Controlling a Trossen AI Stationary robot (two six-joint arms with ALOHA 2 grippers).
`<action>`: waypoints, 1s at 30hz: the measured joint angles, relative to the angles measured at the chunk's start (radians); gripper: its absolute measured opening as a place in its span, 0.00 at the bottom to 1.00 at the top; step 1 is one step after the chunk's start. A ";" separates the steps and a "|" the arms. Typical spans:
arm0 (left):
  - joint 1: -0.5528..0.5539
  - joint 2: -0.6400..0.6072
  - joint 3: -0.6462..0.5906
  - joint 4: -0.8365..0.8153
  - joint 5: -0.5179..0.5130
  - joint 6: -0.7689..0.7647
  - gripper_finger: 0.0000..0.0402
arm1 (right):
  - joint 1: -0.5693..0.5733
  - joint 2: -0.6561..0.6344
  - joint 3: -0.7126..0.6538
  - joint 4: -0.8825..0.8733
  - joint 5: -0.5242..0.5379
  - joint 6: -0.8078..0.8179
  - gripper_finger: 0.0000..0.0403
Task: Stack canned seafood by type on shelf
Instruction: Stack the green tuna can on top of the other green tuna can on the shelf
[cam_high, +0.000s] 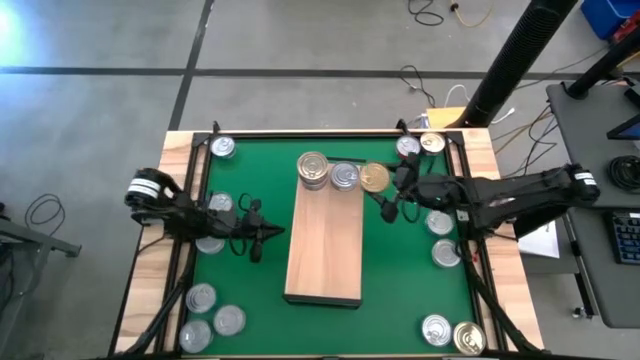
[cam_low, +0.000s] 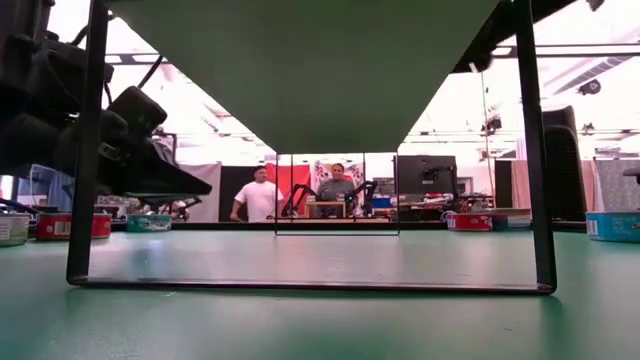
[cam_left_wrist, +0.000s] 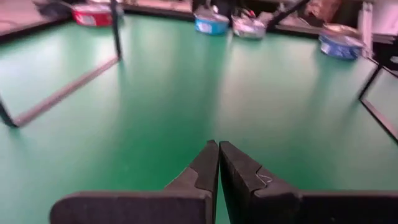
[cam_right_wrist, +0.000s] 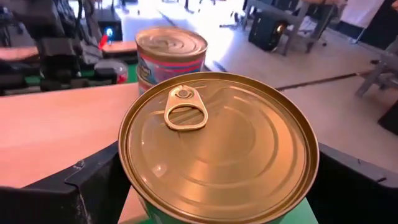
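Shelf (cam_high: 323, 245) of light wood lies along the middle of the green table (cam_high: 400, 270), with a stack of tins (cam_high: 313, 170) and a silver-topped tin (cam_high: 344, 177) on its far end and loose tins (cam_high: 212, 312) scattered well off both its long sides. The right gripper (cam_high: 383, 192), at the shelf's far right corner, grasps a gold-topped tin (cam_right_wrist: 217, 146) between wide-spread fingers (cam_right_wrist: 87, 186), just beside the silver-topped tin. The left gripper (cam_left_wrist: 217, 158) hovers off the shelf's left side, fingers clenched on nothing.
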 joint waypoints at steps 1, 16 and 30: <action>0.000 -0.016 0.001 -0.028 0.006 -0.005 0.00 | -0.017 0.030 0.025 0.001 -0.022 -0.002 0.94; -0.057 -0.209 0.193 -0.739 0.139 -0.088 0.00 | -0.162 0.389 0.269 0.005 -0.161 -0.036 0.94; -0.191 -0.187 0.316 -0.744 0.146 -0.071 0.00 | -0.188 0.420 0.272 0.004 -0.156 -0.035 0.94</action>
